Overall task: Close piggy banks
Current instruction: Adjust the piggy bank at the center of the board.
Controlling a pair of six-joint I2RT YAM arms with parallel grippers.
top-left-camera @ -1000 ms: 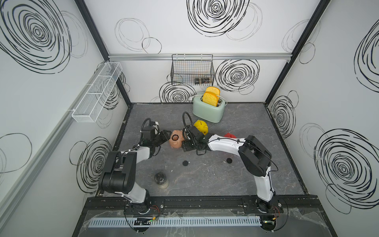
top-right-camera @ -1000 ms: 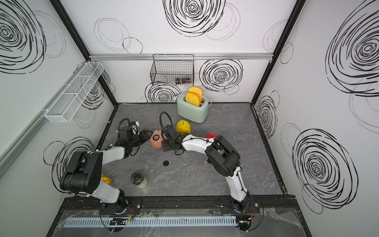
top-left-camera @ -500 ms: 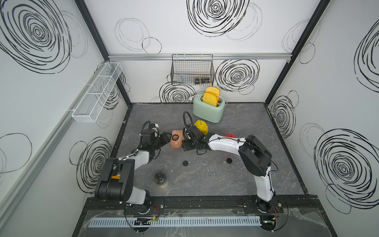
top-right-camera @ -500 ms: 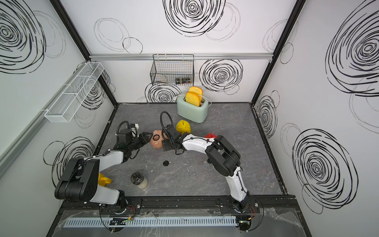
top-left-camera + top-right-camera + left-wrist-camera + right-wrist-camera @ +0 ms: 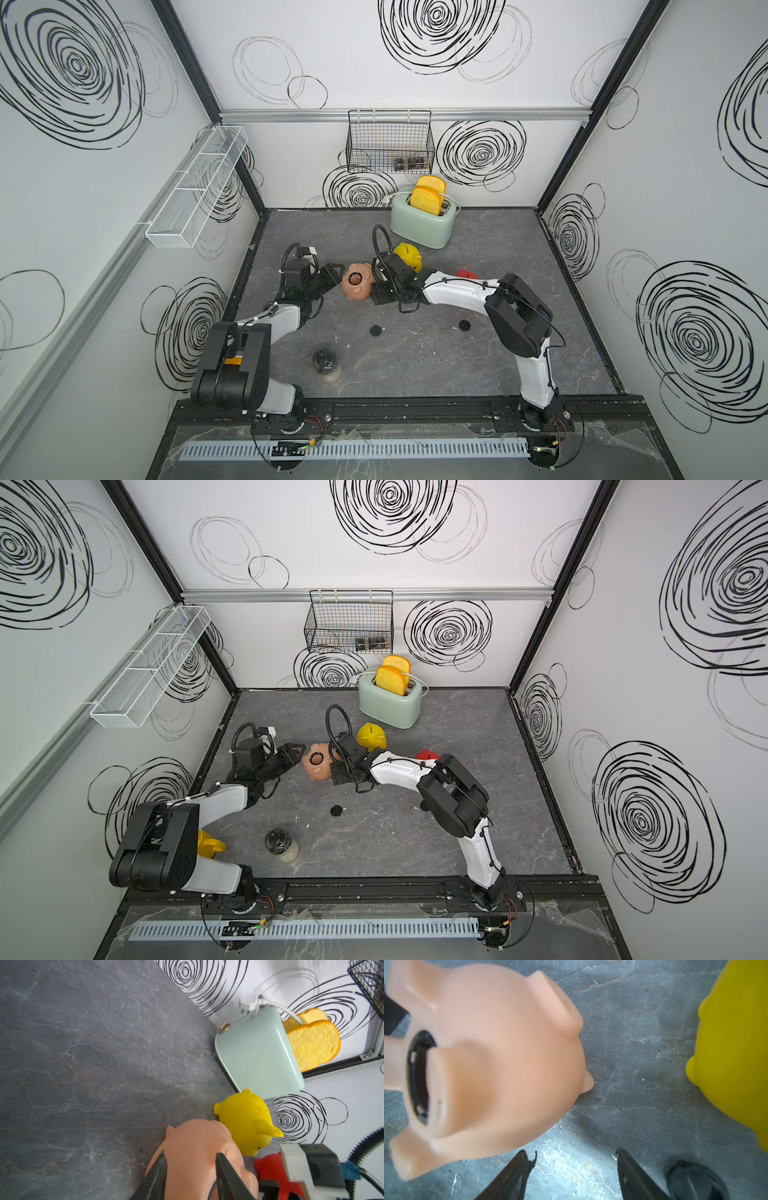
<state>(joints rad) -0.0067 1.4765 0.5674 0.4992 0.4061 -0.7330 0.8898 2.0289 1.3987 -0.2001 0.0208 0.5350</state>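
Note:
A pale pink piggy bank lies with its open round belly hole facing up. My left gripper is partly open beside it. On the pig's other side, my right gripper is open and holds nothing; the pink piggy bank lies just past its fingertips. The yellow piggy bank stands behind it. The red piggy bank is mostly hidden by the right arm.
Two black round plugs lie on the grey floor in front of the arms. A mint-green toaster with toast stands at the back. A jar and a yellow mug sit at the front left.
My left gripper has stayed beside the pink piggy bank and closed only slightly. The right gripper's jaws have narrowed a little. The pigs have stayed in place.

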